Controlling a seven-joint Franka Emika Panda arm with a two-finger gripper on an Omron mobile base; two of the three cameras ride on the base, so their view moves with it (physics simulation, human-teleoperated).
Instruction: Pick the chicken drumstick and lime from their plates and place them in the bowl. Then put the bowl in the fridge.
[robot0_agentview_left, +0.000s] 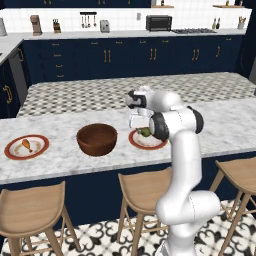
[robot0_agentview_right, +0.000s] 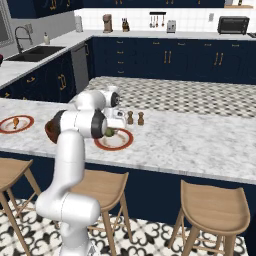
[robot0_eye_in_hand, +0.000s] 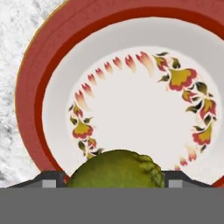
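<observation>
Two round flat plates with red-orange rims lie on the white marble worktop (robot0_agentview_left: 60, 162): one at the left (robot0_agentview_left: 26, 147) and one beside the arm (robot0_agentview_left: 148, 140). One deep dark reddish-brown wooden bowl (robot0_agentview_left: 97, 139) stands between them. There is one small orange-brown chicken drumstick (robot0_agentview_left: 27, 145) and one small round green lime (robot0_eye_in_hand: 116, 169). Two small brown shakers (robot0_agentview_right: 135, 118) stand side by side on the worktop. Three light wooden stools show in the left base view, the middle one (robot0_agentview_left: 144, 187) behind the arm.
</observation>
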